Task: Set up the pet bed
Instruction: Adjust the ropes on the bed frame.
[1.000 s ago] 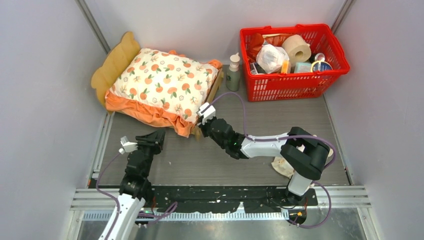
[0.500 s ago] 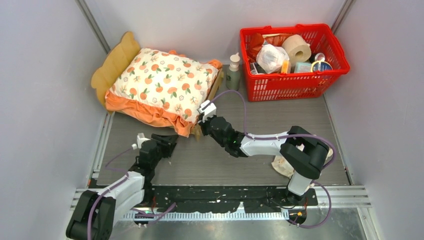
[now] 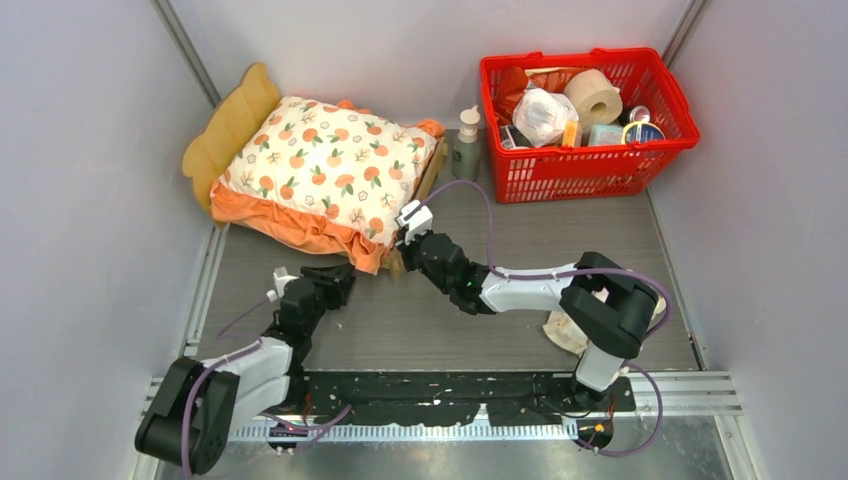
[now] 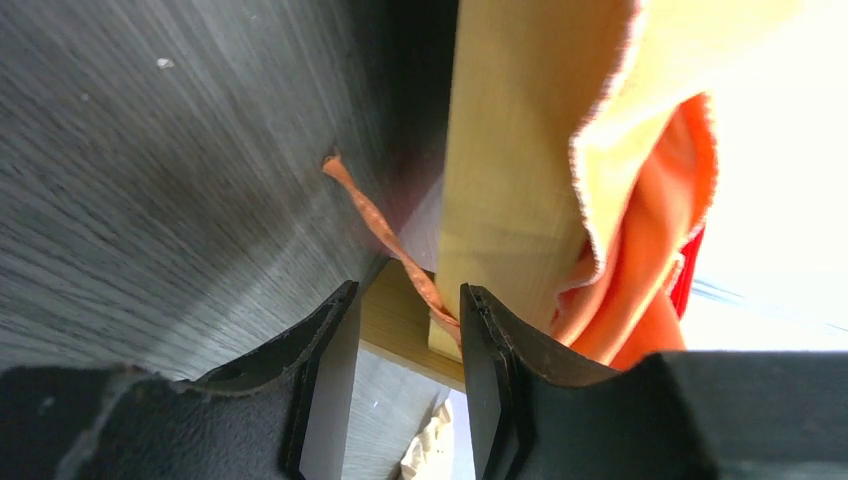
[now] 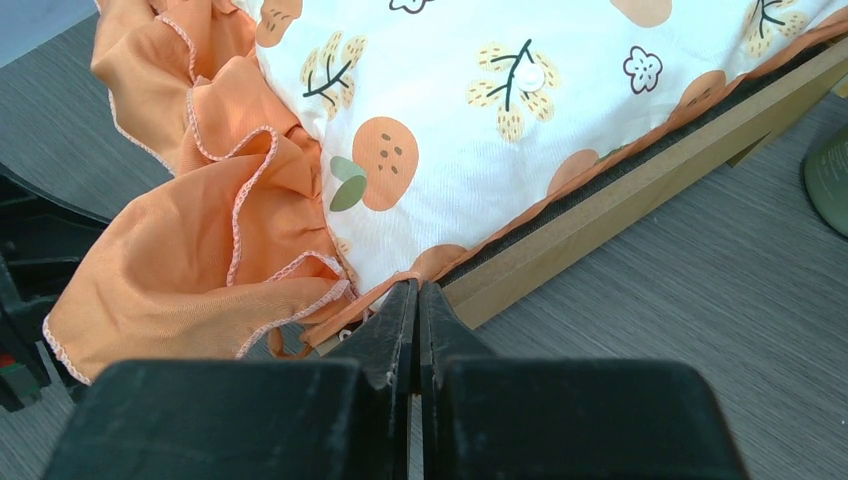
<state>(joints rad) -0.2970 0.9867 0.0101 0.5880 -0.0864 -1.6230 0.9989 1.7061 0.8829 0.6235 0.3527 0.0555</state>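
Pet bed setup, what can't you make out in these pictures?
- Pet bed base: top view, covered by the cushion.
- Right gripper: right wrist view, shut at the ruffle edge; its own fingers hide whether fabric is pinched.
- Left gripper: left wrist view, an orange strand lies between its open jaws; contact unclear.
- Pale item: top view, mostly under the right arm.

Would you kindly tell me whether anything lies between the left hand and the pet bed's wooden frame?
Nothing solid. A thin orange tie trails across the mouth of the open left hand, and the cushion's orange ruffle drapes over the corner of the pet bed just ahead.
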